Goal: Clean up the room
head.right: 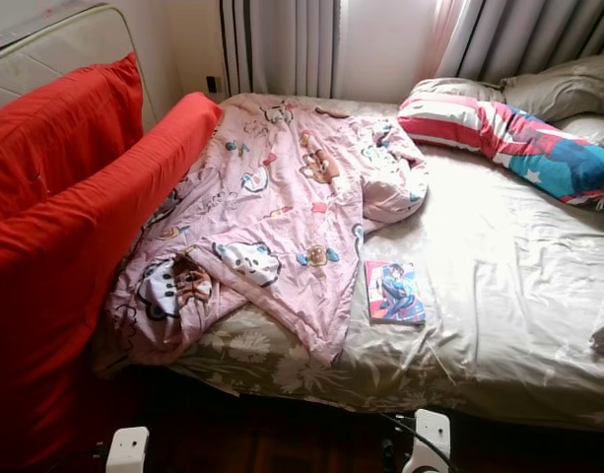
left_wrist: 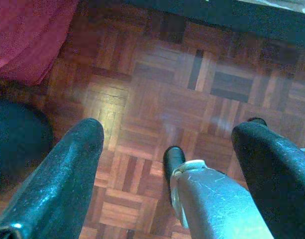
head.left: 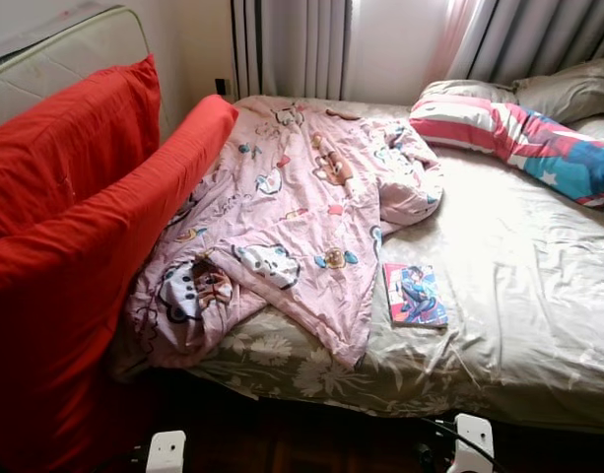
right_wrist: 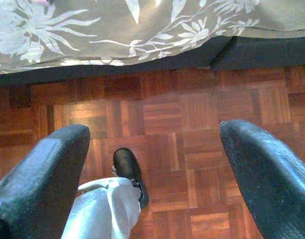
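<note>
A crumpled pink cartoon-print blanket (head.left: 282, 222) lies across the left half of the bed. A small comic book (head.left: 415, 295) rests flat on the beige sheet (head.left: 518, 266) just right of the blanket. A red, white and blue patterned pillow (head.left: 523, 138) lies at the head, with grey pillows (head.left: 568, 91) behind it. My left gripper (left_wrist: 167, 164) hangs open over the parquet floor. My right gripper (right_wrist: 152, 164) also hangs open above the floor near the bed's edge.
Large red cushions (head.left: 75, 236) lean along the bed's left side against a padded headboard (head.left: 55, 59). Grey curtains (head.left: 292, 44) hang behind the bed. The floral bed skirt (right_wrist: 142, 25) drops to a wooden parquet floor (left_wrist: 192, 99). My grippers show at the bottom.
</note>
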Available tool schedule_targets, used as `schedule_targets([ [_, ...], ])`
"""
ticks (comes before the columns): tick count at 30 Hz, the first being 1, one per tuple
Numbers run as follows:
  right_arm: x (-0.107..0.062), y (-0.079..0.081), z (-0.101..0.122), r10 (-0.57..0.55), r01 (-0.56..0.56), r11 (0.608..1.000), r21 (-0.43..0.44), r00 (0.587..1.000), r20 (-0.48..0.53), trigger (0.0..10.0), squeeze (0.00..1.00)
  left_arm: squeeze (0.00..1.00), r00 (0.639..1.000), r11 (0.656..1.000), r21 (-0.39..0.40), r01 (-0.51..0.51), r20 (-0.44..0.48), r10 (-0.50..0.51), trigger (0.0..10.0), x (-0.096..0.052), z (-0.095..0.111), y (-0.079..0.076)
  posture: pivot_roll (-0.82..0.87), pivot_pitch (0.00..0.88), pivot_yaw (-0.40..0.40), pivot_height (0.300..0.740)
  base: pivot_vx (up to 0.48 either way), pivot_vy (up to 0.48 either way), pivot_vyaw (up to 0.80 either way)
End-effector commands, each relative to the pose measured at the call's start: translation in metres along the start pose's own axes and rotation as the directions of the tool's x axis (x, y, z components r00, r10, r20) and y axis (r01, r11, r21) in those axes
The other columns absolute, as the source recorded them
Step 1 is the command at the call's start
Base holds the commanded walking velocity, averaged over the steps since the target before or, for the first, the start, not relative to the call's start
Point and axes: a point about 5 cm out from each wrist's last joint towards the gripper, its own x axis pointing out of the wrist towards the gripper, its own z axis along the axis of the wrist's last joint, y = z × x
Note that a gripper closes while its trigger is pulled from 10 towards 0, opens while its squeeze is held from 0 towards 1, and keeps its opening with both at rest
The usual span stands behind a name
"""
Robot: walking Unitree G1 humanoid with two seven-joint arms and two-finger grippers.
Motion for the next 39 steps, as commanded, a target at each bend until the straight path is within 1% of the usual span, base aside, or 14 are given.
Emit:
schedule_targets([
  [1,-0.0002,-0.0027,0.0009,-0.011,0.011,1.000,0.001,1.000,0.007,10.0,0.00,0.00,1.000,1.000,0.002,0.001,-0.003,-0.001,10.0,-0.0002,-0.0016,-0.0007,0.02,0.000,-0.011,0.740,0.000,-0.292,0.00],
  [5,-0.0003,-0.0026,0.0010,-0.011,0.011,1.000,0.001,1.000,0.010,10.0,0.00,0.00,1.000,1.000,0.004,0.002,-0.004,-0.002,10.0,-0.0003,-0.0017,-0.0007,0.02,0.000,-0.009,0.740,0.000,-0.281,0.00],
  [13,-0.0004,-0.0023,0.0002,-0.009,0.009,1.000,0.002,1.000,0.010,10.0,0.00,0.00,1.000,1.000,0.003,-0.001,-0.006,0.001,10.0,-0.0004,-0.0025,-0.0003,0.02,0.000,-0.006,0.740,0.000,0.000,0.00],
  [20,-0.0006,-0.0021,-0.0009,-0.007,0.007,1.000,-0.001,1.000,0.008,10.0,0.00,0.00,1.000,1.000,0.023,0.008,-0.006,-0.007,10.0,-0.0005,-0.0028,-0.0003,0.02,0.000,-0.006,0.740,0.000,0.000,0.00],
  [39,-0.0005,-0.0025,0.0001,-0.007,0.007,1.000,-0.002,1.000,0.012,10.0,0.00,0.00,1.000,1.000,0.012,0.005,-0.001,-0.005,10.0,-0.0005,-0.0022,-0.0002,0.02,0.000,-0.012,0.740,0.000,-0.275,0.00],
])
